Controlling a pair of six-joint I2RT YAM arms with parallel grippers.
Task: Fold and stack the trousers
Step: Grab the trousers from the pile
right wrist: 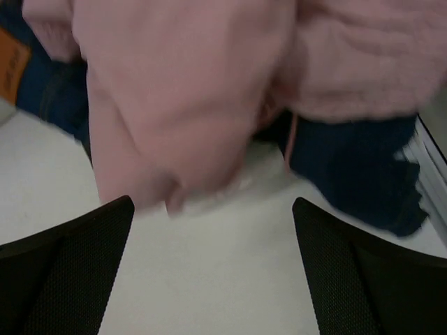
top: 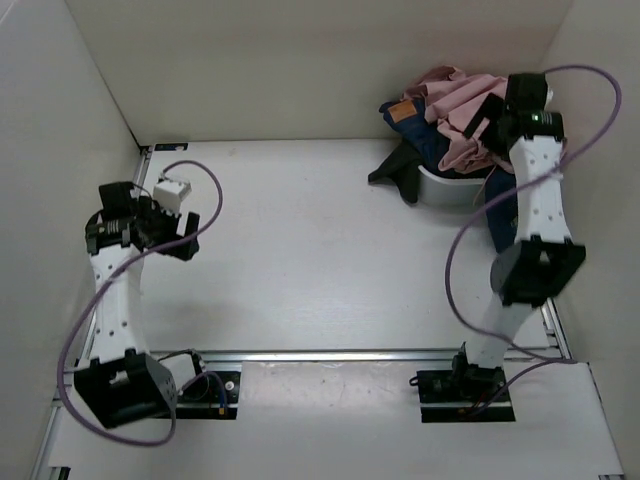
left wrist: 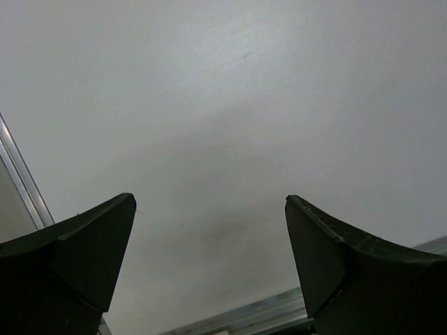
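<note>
The dusty-pink trousers (top: 455, 110) lie crumpled on top of a heap at the back right. The dark blue jeans (top: 415, 145) lie under them, with the tan waist patch (top: 402, 109) showing. My right gripper (top: 483, 122) hovers open at the heap's right side. In the right wrist view its open jaws (right wrist: 213, 209) sit just short of the hanging pink cloth (right wrist: 181, 91), with denim (right wrist: 349, 160) behind, and hold nothing. My left gripper (top: 188, 235) is open and empty over bare table at the far left (left wrist: 209, 202).
A white tub (top: 450, 188) holds the heap, and a dark trouser leg (top: 395, 172) spills over its left side onto the table. White walls close in the back and both sides. A metal rail (top: 380, 354) runs across the near edge by the arm bases.
</note>
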